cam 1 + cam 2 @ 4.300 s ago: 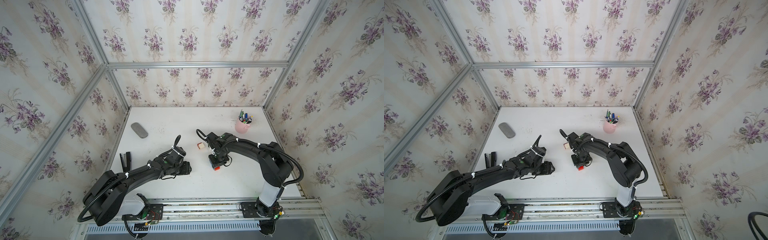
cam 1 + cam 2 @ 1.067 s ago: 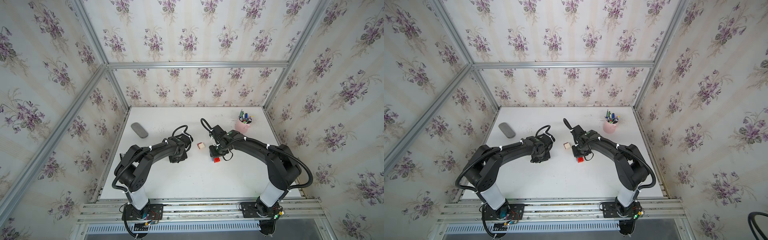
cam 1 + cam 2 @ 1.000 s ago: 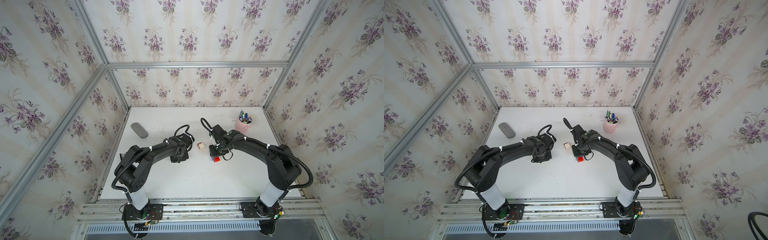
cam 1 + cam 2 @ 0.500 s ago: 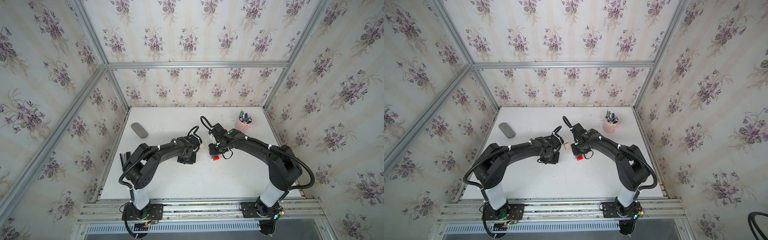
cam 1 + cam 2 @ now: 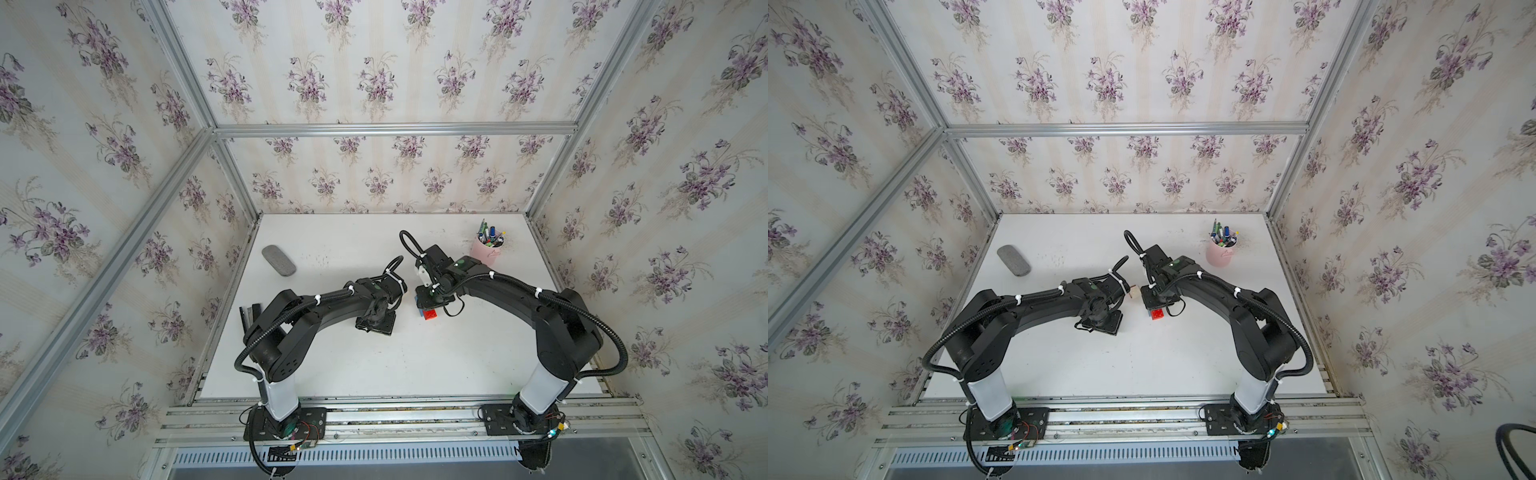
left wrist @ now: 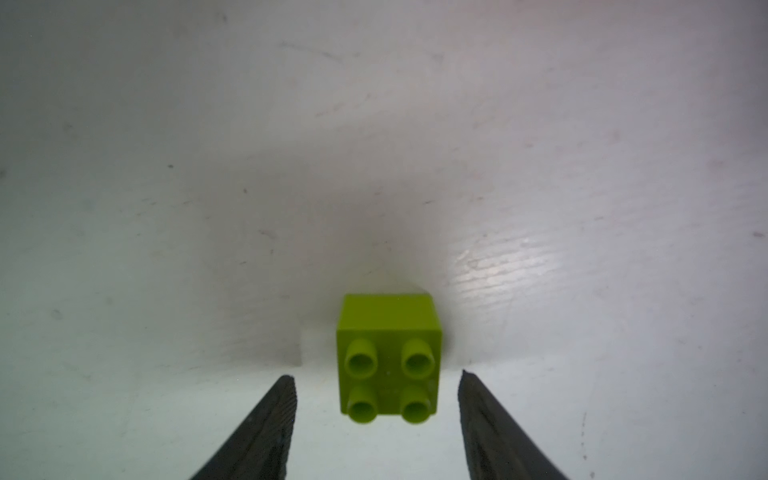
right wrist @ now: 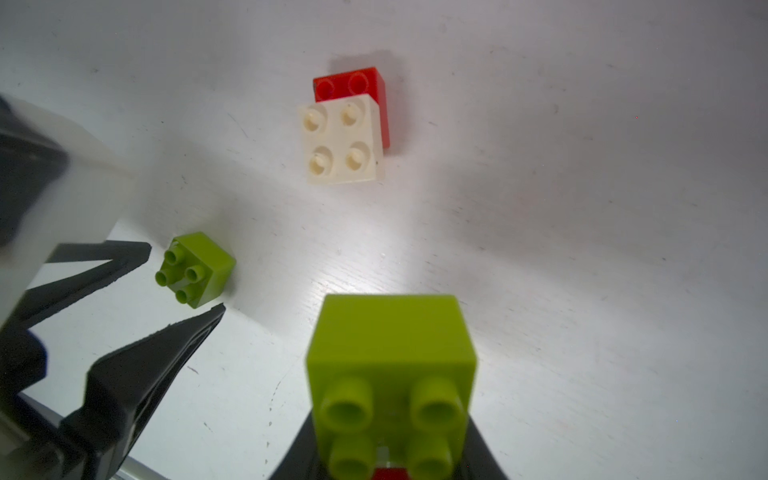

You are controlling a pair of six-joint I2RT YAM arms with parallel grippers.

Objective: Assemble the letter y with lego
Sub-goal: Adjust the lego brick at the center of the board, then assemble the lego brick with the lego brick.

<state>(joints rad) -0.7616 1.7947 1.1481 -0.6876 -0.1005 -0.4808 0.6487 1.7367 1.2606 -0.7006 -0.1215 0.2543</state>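
Our left gripper (image 6: pixel 375 376) has just opened, leaving a lime green square plastic brick (image 6: pixel 388 357) free near the white square plastic brick (image 7: pixel 340 139); our right gripper (image 7: pixel 390 465) clamps the second lime green brick (image 7: pixel 390 353), awaiting joining.

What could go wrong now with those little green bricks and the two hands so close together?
1. The loose green brick stands upright, partly between the fingers of the open left hand and nearer one of them; closing could twist or skid it.
2. The right hand, shut on the held green brick, hangs close by; the hands might bump.
3. The white brick sits askew on a red brick; a sweep could knock it.
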